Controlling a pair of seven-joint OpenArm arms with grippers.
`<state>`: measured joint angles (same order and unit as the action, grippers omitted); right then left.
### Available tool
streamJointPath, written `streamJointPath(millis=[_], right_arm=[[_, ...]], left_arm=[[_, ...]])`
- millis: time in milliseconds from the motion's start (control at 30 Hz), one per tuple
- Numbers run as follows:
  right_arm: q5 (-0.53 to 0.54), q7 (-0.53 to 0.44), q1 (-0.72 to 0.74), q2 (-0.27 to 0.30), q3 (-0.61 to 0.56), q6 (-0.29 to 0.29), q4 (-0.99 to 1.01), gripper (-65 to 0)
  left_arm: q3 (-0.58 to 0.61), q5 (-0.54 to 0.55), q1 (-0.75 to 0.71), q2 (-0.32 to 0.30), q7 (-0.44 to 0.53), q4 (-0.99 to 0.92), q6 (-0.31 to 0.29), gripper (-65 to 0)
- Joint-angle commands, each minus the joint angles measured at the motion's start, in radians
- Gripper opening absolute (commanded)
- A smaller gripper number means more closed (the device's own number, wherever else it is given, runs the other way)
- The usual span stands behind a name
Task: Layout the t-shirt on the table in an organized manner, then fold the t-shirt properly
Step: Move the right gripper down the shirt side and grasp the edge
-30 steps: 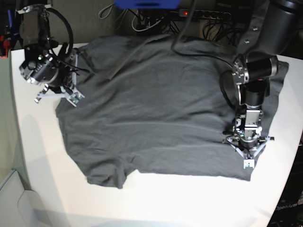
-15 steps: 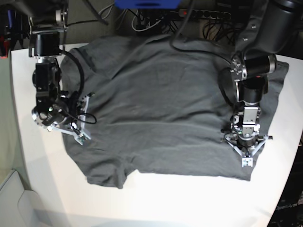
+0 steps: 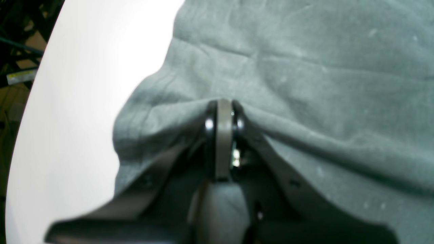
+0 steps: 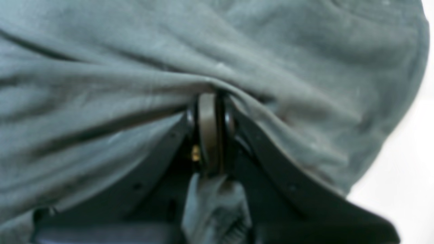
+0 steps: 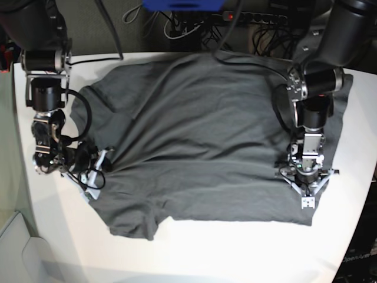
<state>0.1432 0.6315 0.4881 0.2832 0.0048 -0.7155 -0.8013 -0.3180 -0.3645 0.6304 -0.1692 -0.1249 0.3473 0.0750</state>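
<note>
A dark charcoal-grey t-shirt [image 5: 200, 135] of soft, wrinkly cloth lies spread across most of the frame on the white, smooth, matte table [image 5: 235, 247], whose rounded corner curves away at the lower left. One short sleeve juts toward the bottom of the frame, left of centre.

At the left edge of the overhead base view, the right gripper [image 5: 88, 174] is clamped on the t-shirt's side edge, and shallow creases fan from that spot toward the middle of the cloth. At right, the left gripper [image 5: 306, 186] sits low over the cloth near the lower right corner of the garment, its black arm segments stacked above it toward the top of the frame.

The wrist cameras give what the overhead angle cannot. In the left wrist view, the left gripper [image 3: 222, 113] has its black jaws pressed together with a ridge of grey fabric [image 3: 305, 84] drawn up tight between them; bare table [image 3: 84, 101] glows white at left. The right wrist view is blurrier, yet it shows the right gripper [image 4: 208, 101] likewise pinched closed on a bunched fold, deep pleats of t-shirt [image 4: 101, 67] running off to the left and a sliver of table [image 4: 407, 162] at lower right.
</note>
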Motion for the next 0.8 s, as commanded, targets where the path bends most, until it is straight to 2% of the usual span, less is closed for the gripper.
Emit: streamJointPath(millis=[0, 233, 367, 467, 533, 600, 667, 767], right_arm=[[-0.060, 0.038, 0.014, 0.024, 0.002, 0.017, 0.029, -63.1], [-0.060, -0.043, 0.073, 0.049, 0.004, 0.017, 0.064, -63.1], [-0.058, -0.042, 0.103, 0.055, 0.004, 0.017, 0.064, -63.1], [-0.053, -0.039, 0.116, 0.057, 0.004, 0.017, 0.061, -63.1], [-0.052, -0.039, 0.128, 0.057, 0.005, 0.017, 0.056, -63.1], [-0.052, -0.028, 0.128, 0.064, 0.007, 0.017, 0.035, -63.1], [-0.052, 0.001, 0.122, 0.069, 0.031, 0.017, -0.008, -63.1], [-0.050, 0.032, 0.105, 0.046, 0.074, 0.017, -0.088, -63.1]], left_arm=[[0.000, 0.008, 0.024, 0.000, -0.055, -0.004, -0.022, -64.8], [-0.002, 0.009, 0.069, 0.003, 0.020, -0.004, -0.020, -64.8], [-0.005, 0.011, 0.118, -0.005, 0.034, -0.006, -0.020, -64.8], [-0.056, 0.011, 0.134, 0.000, 0.034, 0.000, -0.022, -64.8], [-0.111, 0.011, 0.136, 0.003, 0.024, 0.042, -0.024, -64.8], [-0.154, 0.009, 0.111, 0.003, -0.025, 0.106, -0.028, -64.8], [-0.165, 0.009, 0.079, 0.003, -0.075, 0.184, -0.028, -64.8], [-0.162, 0.009, 0.045, 0.003, -0.085, 0.246, -0.028, -64.8]])
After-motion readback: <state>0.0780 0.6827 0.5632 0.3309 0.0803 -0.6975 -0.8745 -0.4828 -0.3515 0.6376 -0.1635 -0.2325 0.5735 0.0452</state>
